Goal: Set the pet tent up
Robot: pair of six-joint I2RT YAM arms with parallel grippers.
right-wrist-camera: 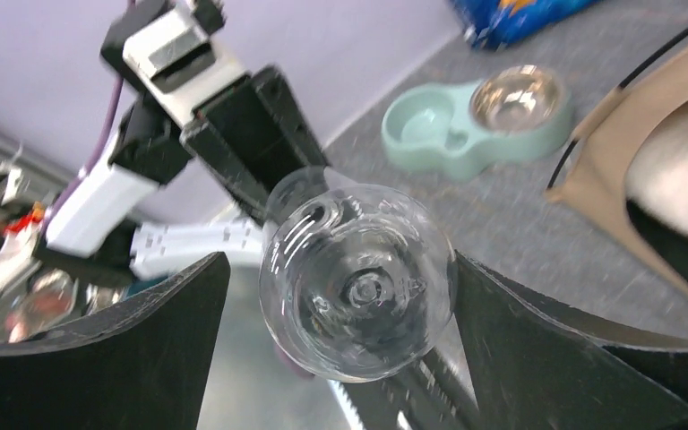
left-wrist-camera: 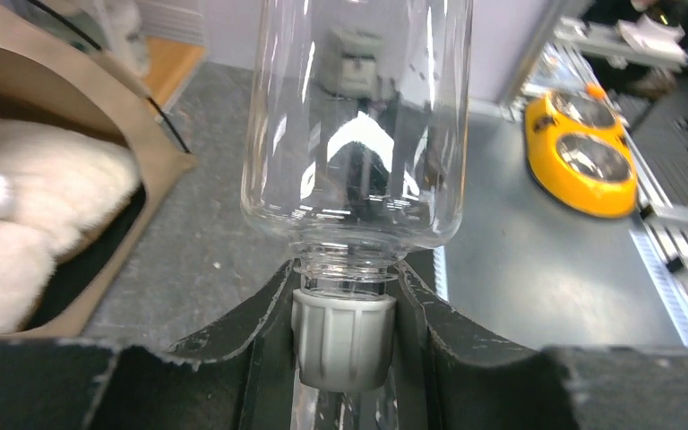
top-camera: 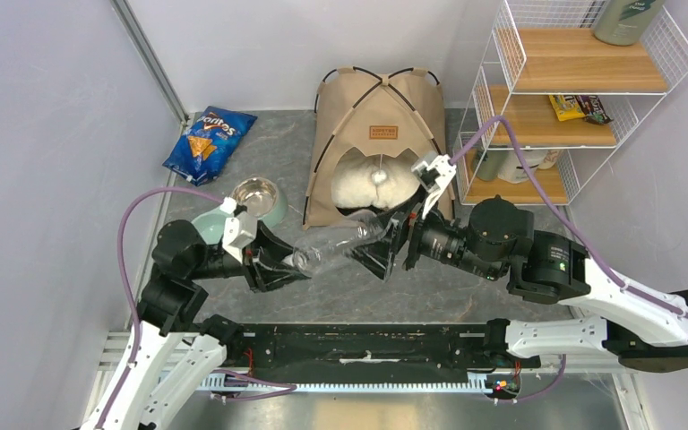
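- Closest to the wrist cameras are the hands themselves. The left hand [left-wrist-camera: 342, 278] is closed partway, its black fingers [left-wrist-camera: 260, 331] pinching the grey cap [left-wrist-camera: 342, 345] of a clear bottle [top-camera: 331, 246].
- At the other end, the right hand [right-wrist-camera: 333, 269] stands wide open around the bottle's base, with a clear gap on one side, so it grips nothing.
- At the back middle of the table [top-camera: 466, 296] stands the pet tent [top-camera: 376, 103]. Its black poles are arched and crossed, and a white pillow [top-camera: 372, 184] fills the doorway.
- By the look of it the tent is already up. What is left seems to be the accessories, likely fitting the bottle to the mint feeder [top-camera: 255, 204].
- Room is tight behind. The tent's front edge sits just behind the right hand, and the feeder is just behind the left.
- Bare table lies between the hands and the near rail [top-camera: 358, 345]. The chip bag [top-camera: 210, 141] and the shelf rack [top-camera: 582, 107] are well apart from the bottle.
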